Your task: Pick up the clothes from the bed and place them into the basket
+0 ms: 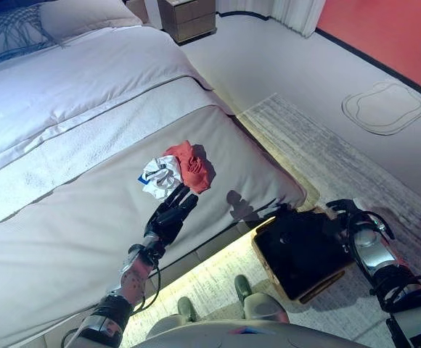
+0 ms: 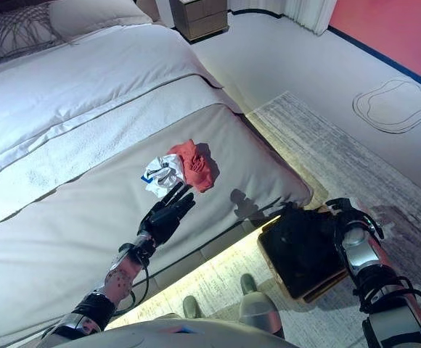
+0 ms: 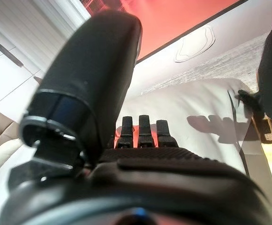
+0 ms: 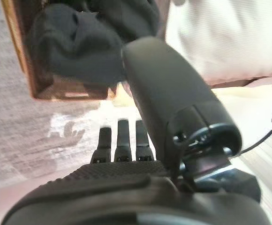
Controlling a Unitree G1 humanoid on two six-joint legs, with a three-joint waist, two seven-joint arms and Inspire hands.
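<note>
A red cloth (image 1: 191, 165) and a white cloth with blue marks (image 1: 160, 176) lie bunched together on the bed (image 1: 65, 210) near its foot. My left hand (image 1: 170, 215) is open just short of the white cloth, fingers straight and pointing at it; it also shows in the left wrist view (image 3: 143, 133). The basket (image 1: 305, 250) stands on the rug beside the bed with dark clothes in it (image 4: 79, 37). My right hand (image 1: 348, 212) is open and empty at the basket's right edge, and its fingers (image 4: 122, 140) show straight in the right wrist view.
A patterned pillow (image 1: 14, 29) and a plain one (image 1: 87, 14) lie at the bed's head. A wooden nightstand (image 1: 189, 18) stands beyond. A grey rug (image 1: 327, 152) runs along the bed. A flat outlined shape (image 1: 383, 107) lies on the floor by the red wall.
</note>
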